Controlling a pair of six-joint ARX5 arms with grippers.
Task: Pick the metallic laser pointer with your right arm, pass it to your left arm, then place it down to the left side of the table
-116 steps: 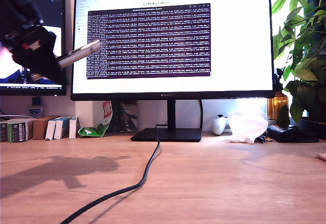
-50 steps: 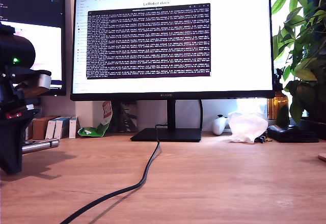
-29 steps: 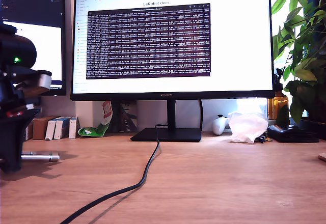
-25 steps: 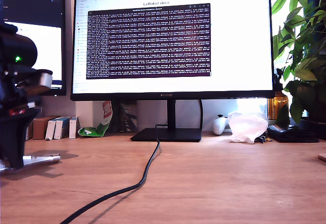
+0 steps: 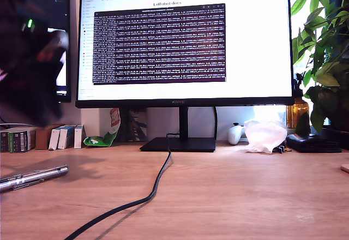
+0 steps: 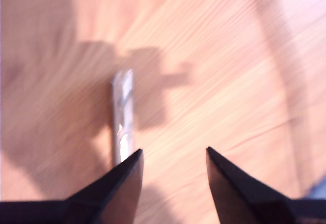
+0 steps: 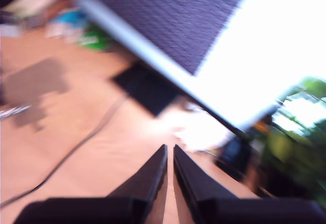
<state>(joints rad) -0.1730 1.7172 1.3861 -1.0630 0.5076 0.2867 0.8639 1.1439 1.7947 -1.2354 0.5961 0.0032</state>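
The metallic laser pointer lies flat on the tabletop at the exterior view's left. My first gripper hangs above it, fingers apart and empty. My second gripper has its fingers together, holding nothing. The pointer looks stiff, light and slippery; grab its middle

Shiny silver metal laser pointer on a light-brown wooden table.
The wood shows fine grain, matt; a smooth black rubbery cable crosses it.
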